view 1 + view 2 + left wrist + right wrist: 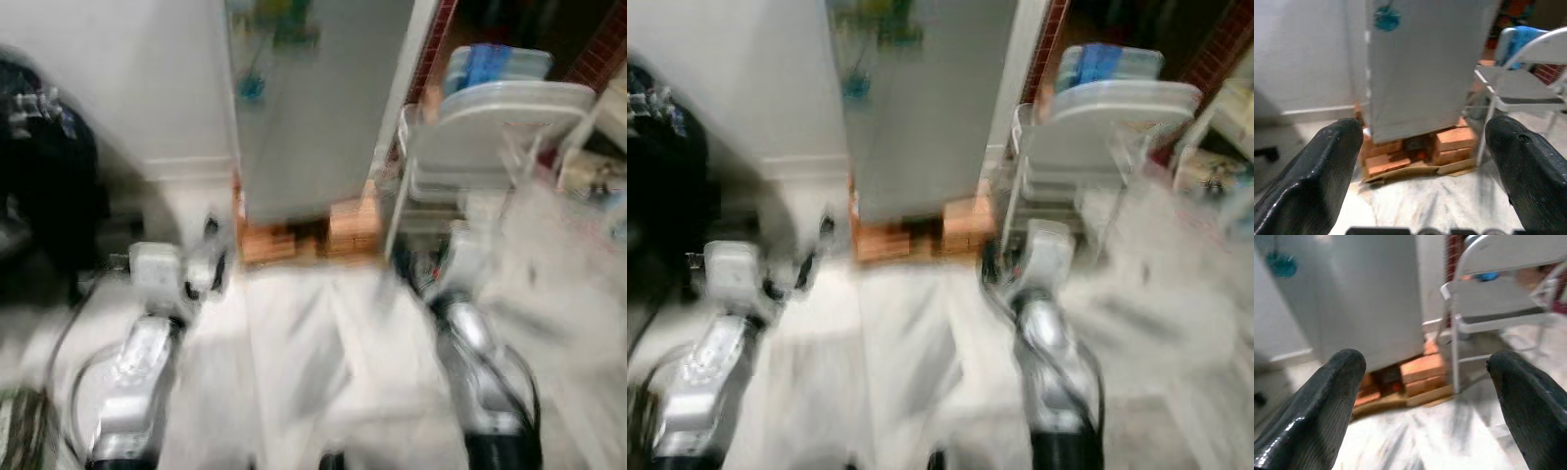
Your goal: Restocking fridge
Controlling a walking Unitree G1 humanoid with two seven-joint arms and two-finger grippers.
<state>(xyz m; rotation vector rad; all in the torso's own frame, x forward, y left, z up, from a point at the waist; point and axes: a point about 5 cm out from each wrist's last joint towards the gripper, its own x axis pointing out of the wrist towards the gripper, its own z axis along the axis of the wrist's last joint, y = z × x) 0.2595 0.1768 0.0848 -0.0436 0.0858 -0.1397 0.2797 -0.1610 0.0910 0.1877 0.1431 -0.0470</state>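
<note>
Both pincers are hanging low over the pale floor (313,372), empty, the left pincer (1420,147) and the right pincer (1425,382) each spread wide. Ahead, the grey fridge (313,108) is standing upright, door closed and facing the robot, resting on stacked bricks (1449,142). Bare floor is lying between. A folding chair (490,137) is crowding the fridge's right side; something dark (39,196) is sitting off left.
</note>
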